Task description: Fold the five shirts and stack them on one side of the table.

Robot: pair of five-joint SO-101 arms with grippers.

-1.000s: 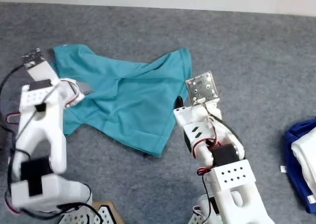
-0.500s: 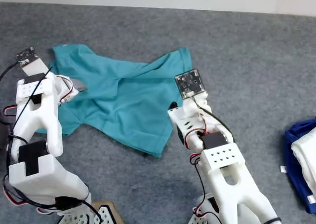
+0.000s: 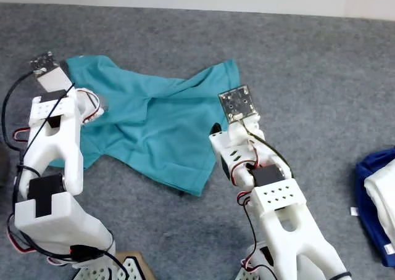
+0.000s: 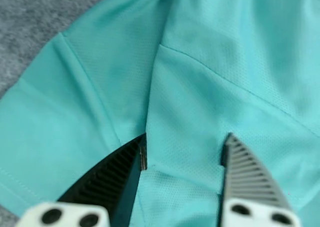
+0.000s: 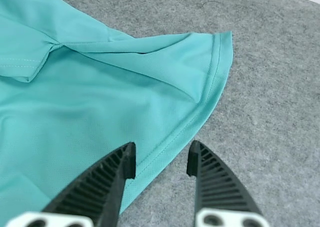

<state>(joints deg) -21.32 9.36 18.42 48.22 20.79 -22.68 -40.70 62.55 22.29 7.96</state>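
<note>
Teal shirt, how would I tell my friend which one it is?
Look at the grey table from above. The teal shirt lies spread out and crumpled on its left half. It is the only teal thing; the other clothes, dark blue and white, sit bunched at the right edge.

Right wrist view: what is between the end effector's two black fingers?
The hem of the shirt and a strip of grey table lie between the open fingers of the right end effector, as the right wrist view shows.

Matt mesh-knit shirt (image 4: 210, 87), rough carpet (image 3: 308, 64)
</note>
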